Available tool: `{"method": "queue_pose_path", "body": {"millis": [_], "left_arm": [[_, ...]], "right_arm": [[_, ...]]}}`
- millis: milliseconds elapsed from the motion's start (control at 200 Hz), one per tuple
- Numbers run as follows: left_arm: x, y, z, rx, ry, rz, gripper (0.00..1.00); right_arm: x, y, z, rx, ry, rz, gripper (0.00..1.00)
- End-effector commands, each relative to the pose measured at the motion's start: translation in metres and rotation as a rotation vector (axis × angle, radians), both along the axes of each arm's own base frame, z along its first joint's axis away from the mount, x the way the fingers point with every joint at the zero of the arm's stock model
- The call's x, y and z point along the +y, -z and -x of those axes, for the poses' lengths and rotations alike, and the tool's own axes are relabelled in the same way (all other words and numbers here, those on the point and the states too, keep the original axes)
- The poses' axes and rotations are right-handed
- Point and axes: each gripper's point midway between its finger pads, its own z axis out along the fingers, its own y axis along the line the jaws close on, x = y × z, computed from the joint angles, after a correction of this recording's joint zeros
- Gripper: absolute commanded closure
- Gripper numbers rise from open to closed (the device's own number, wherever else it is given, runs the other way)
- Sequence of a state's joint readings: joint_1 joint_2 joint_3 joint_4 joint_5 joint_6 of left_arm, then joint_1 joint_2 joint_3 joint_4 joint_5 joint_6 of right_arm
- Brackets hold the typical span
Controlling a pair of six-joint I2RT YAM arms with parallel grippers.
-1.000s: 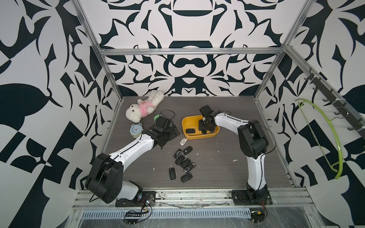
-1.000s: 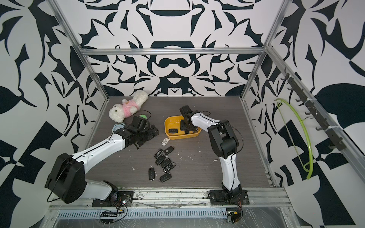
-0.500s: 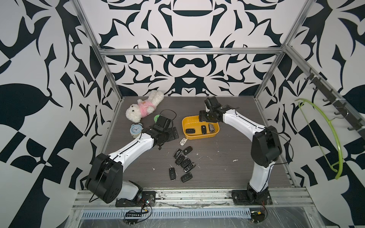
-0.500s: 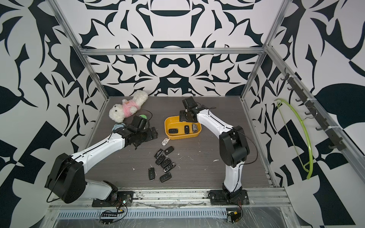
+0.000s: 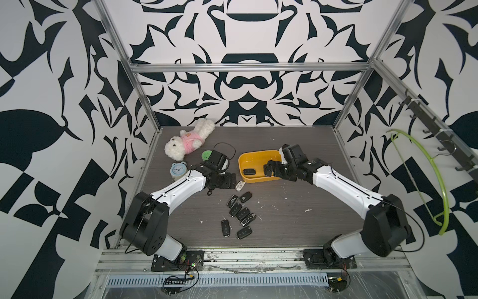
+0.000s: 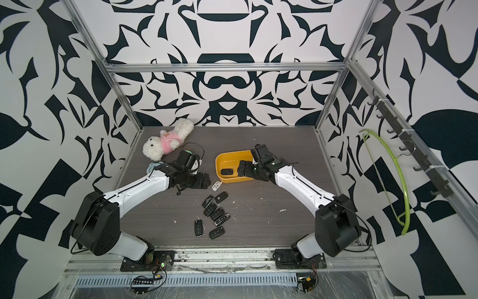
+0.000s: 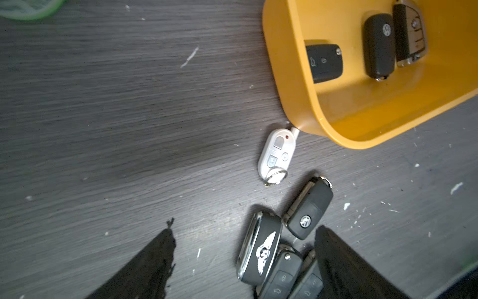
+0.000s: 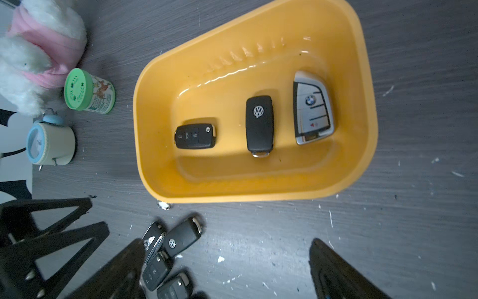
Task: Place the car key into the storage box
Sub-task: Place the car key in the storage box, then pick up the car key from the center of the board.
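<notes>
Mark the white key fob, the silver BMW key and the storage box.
white key fob (image 7: 276,152): left wrist view, middle of its casing.
silver BMW key (image 8: 312,108): right wrist view, its button face.
storage box (image 8: 258,189): right wrist view, bare inner wall.

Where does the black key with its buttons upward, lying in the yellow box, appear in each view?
In both top views: the black key lies in the storage box, at its end toward the left arm.
Left wrist: the black key is in the box, beside the VW key.
Right wrist: the black key, then the VW key, then the silver key.
Shared landmark: the storage box.
</notes>
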State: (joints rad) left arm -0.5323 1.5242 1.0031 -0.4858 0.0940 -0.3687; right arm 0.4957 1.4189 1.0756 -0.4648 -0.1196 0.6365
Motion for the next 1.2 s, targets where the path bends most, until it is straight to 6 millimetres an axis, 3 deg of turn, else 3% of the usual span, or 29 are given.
{"method": "queue_pose_path", "body": {"millis": [0,100,155,455,905,1200], "left_arm": [[-0.020,0.002,0.002,0.017,0.100,0.075,0.20],[-0.031,0.014,0.003,0.036,0.124,0.082,0.36],[-0.037,0.022,0.004,0.053,0.137,0.070,0.39],[-0.059,0.042,-0.004,0.031,0.178,0.022,0.38],[-0.054,0.058,-0.021,-0.021,0.208,-0.132,0.36],[-0.060,0.072,-0.018,-0.029,0.276,-0.202,0.36]], "right_arm": [[-0.004,-0.020,0.009,-0.029,0.025,-0.037,0.00],[-0.009,-0.025,0.013,-0.041,0.032,-0.025,0.00],[-0.011,-0.028,0.014,-0.050,0.037,-0.022,0.00],[-0.012,-0.035,0.014,-0.066,0.054,-0.042,0.00],[-0.011,-0.029,0.014,-0.056,0.065,-0.057,0.00],[-0.009,-0.023,0.012,-0.047,0.068,-0.059,0.00]]}}
